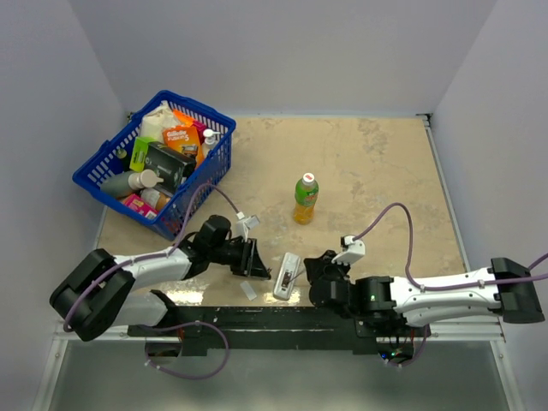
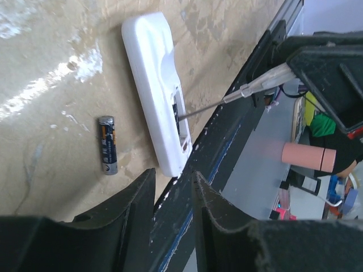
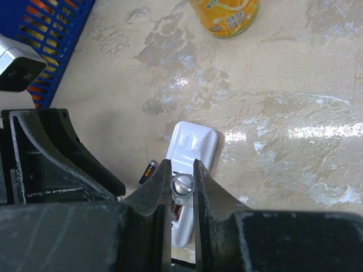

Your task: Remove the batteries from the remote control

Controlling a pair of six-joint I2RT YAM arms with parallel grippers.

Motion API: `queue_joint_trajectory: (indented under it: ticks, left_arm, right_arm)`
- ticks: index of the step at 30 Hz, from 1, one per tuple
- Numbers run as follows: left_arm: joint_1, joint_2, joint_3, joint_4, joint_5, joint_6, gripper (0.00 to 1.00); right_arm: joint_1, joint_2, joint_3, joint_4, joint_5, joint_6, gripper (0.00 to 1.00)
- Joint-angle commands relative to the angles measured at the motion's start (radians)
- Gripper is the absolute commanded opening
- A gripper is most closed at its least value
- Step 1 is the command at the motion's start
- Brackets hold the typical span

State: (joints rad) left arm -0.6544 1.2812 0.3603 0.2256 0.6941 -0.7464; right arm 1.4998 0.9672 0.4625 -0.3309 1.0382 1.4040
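The remote control [image 1: 287,276] was seen laid flat between the left gripper [image 1: 259,261] and the right gripper [image 1: 312,272], with a green bottle [image 1: 306,199] stood upright beyond it.

Close before me, the slim white remote control [image 2: 153,85] lies flat on the tan tabletop [image 2: 51,68], its dark narrow recess facing up. One small dark battery [image 2: 106,144] with a metallic end lies loose alongside it, not touching.
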Motion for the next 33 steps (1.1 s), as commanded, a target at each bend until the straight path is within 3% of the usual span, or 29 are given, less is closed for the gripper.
queue_joint_trajectory:
  ticks: [1, 4, 24, 27, 33]
  left_arm:
    - [-0.063, 0.010, 0.032, 0.040, -0.042, -0.008, 0.36]
    - [-0.100, 0.035, 0.043, 0.072, -0.062, -0.014, 0.26]
    - [-0.189, 0.196, 0.063, 0.176, -0.143, -0.013, 0.32]
    - [-0.194, 0.217, 0.072, 0.167, -0.168, 0.001, 0.30]
    - [-0.198, 0.262, 0.074, 0.172, -0.189, -0.004, 0.25]
  right_arm:
    - [0.005, -0.048, -0.024, 0.026, 0.062, -0.051, 0.00]
    - [0.005, -0.062, -0.027, 0.001, 0.059, -0.051, 0.00]
    - [0.004, -0.004, -0.016, 0.064, 0.079, -0.131, 0.00]
    - [0.004, -0.018, -0.051, 0.044, 0.088, -0.016, 0.00]
    - [0.004, -0.126, -0.126, 0.099, 0.091, 0.021, 0.00]
